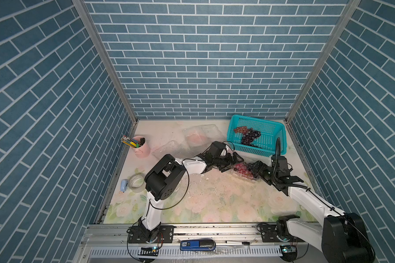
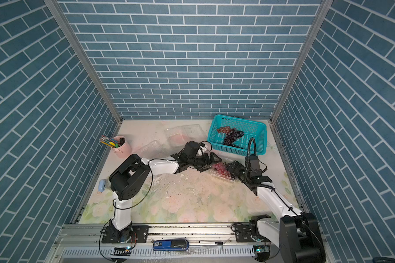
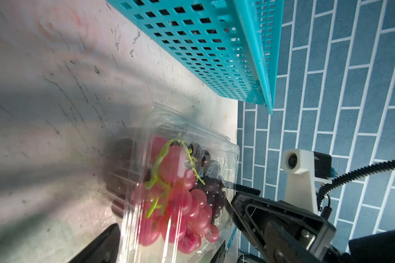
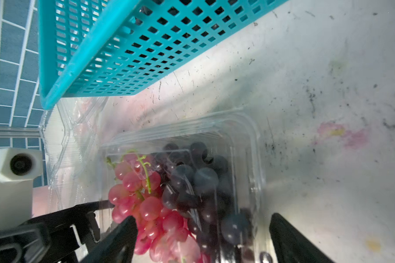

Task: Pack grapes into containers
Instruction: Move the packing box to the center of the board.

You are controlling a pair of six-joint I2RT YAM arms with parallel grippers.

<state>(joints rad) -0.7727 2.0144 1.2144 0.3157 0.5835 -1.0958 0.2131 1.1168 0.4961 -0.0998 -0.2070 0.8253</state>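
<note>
Both top views lose much of the filled box point(image 1: 246, 175) behind the left end effector point(image 1: 234, 164) and right end effector point(image 1: 252, 168). The empty boxes point(image 1: 196, 136) behind are faint but can be outlined. The left arm point(image 1: 164, 177) covers part of the tape point(image 1: 136, 181). The basket point(image 3: 203, 50) runs off the frame in each wrist view, as do the fingers point(image 4: 121, 239), and the table point(image 3: 32, 136) blurs.

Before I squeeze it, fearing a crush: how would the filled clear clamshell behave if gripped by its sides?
The clamshell has thin clear walls, likely to flex. The grapes filling it probably keep it from tipping. Its glossy plastic may slip.
</note>
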